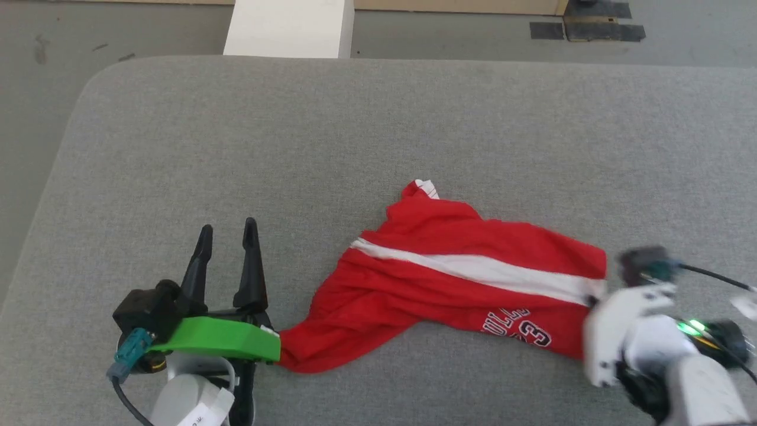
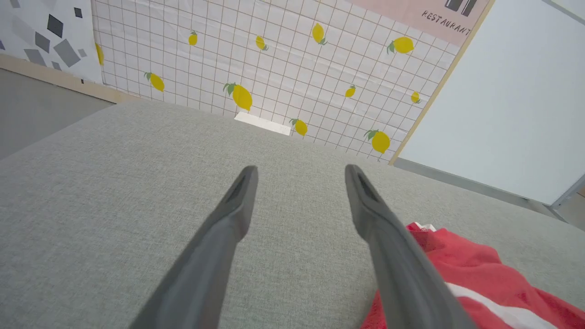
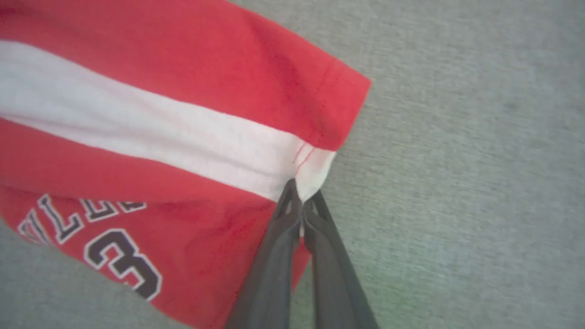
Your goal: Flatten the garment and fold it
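Note:
The red garment (image 1: 449, 278) lies crumpled on the grey cushion, its broad white stripe running from upper left to lower right and dark, white-edged lettering near its right hem. My right gripper (image 3: 302, 201) is shut on the garment's (image 3: 183, 91) hem, right at the end of the white stripe. In the head view the right arm's wrist (image 1: 644, 331) is blurred at the garment's right edge. My left gripper (image 1: 227, 232) rests open at the lower left, nothing between its fingers. Its right finger (image 2: 388, 237) runs beside the garment's (image 2: 475, 269) left end.
The grey padded surface (image 1: 355, 130) has rounded corners and free room on its far half and left side. A white block (image 1: 290, 26) stands behind its far edge. Grey floor lies beyond. A lemon-patterned wall (image 2: 274, 59) rises behind.

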You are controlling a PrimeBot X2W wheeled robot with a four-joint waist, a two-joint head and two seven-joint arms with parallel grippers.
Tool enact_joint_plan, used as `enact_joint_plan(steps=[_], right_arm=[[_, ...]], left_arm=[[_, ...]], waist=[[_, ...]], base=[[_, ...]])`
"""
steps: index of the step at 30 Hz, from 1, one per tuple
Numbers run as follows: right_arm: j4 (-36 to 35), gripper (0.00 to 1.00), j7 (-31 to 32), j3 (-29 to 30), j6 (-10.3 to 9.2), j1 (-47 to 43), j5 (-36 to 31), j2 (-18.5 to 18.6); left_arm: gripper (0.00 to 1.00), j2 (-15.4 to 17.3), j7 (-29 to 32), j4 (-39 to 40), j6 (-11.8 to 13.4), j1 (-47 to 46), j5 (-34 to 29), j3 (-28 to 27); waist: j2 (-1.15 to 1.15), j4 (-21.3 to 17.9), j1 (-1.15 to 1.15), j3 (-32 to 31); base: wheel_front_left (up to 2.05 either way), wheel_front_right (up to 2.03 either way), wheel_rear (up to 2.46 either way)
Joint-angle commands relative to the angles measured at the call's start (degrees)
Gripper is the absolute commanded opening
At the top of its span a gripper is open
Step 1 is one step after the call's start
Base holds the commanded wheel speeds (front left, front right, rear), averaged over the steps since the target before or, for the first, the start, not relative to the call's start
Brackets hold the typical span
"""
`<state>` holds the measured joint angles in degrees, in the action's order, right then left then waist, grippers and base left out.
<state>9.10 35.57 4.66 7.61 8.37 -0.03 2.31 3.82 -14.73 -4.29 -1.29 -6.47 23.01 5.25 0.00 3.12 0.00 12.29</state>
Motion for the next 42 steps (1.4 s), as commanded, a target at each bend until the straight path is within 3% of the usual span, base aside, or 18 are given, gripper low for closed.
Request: enact_joint_plan(steps=[1, 6, 10, 11, 12, 19, 27, 33, 41, 42], right_arm=[[-0.3, 0.00, -0.5, 2.7, -0.12, -2.6, -0.5, 0.6], [-4.0, 0.00, -2.5, 10.5, -0.12, -5.6, -0.8, 0.6], [-4.1, 0.00, -3.9, 13.6, -0.12, -6.7, 0.0, 0.6], [-4.0, 0.65, -4.7, 13.8, -0.12, -6.7, 0.6, 0.6], [-3.9, 1.00, -5.8, 13.6, -0.12, -6.8, 1.5, 0.6], [-5.3, 1.00, -18.1, 11.9, -0.12, -8.6, 4.8, 0.6], [-9.7, 1.00, -30.1, 9.3, -0.12, -12.0, 5.9, 0.6], [-9.7, 1.00, -32.8, 7.7, -0.12, -12.9, 6.2, 0.6], [-8.1, 1.00, -33.3, 5.4, -0.12, -12.2, 7.0, 0.6], [-8.0, 1.00, -33.4, 5.3, -0.12, -12.1, 7.0, 0.6]], left_arm=[[1.00, -0.3, -0.3, -0.4, -0.6, -0.4, -0.6, -0.5], [1.00, -0.7, -0.3, -1.8, -1.5, 0.4, -1.5, -0.6], [1.00, -0.8, -0.3, -3.1, -2.2, 0.1, -1.8, 0.3], [1.00, -0.8, -0.3, -3.5, -2.3, 0.0, -1.8, 0.7], [1.00, -0.8, -0.3, -4.0, -2.5, -0.1, -2.0, 1.3], [1.00, -0.8, 4.0, -4.9, -4.5, -1.2, -2.1, 7.9], [1.00, -0.7, 21.0, -3.1, -5.6, -1.2, 0.7, 16.7], [1.00, -0.4, 29.9, -1.1, -2.9, -0.9, 1.3, 17.9], [1.00, 0.2, 36.1, 0.1, -0.4, -1.2, 1.7, 18.1], [0.88, 0.2, 36.6, 0.1, -0.4, -1.2, 1.9, 18.1]], waist=[[0.00, -0.4, 0.00, -0.8], [0.00, -1.9, 0.00, -2.5], [0.00, -3.3, 0.00, -3.5], [0.00, -3.6, 0.00, -3.8], [0.00, -3.9, 0.00, -4.1], [0.00, -5.4, 0.00, -5.6], [0.00, -6.5, 0.00, -6.2], [0.00, -7.8, 0.00, -6.2], [0.00, -9.2, 0.00, -6.0], [0.00, -9.3, 0.00, -6.0]], base=[[0.00, 0.00, 0.00], [0.00, 0.00, 0.00], [0.00, 0.00, 0.00], [0.00, 0.00, 0.00], [0.00, 0.00, 0.00], [0.00, 0.00, 0.00], [0.00, 0.00, 0.00], [0.00, 0.00, 0.00], [0.00, 0.00, 0.00], [0.00, 0.00, 0.00]])
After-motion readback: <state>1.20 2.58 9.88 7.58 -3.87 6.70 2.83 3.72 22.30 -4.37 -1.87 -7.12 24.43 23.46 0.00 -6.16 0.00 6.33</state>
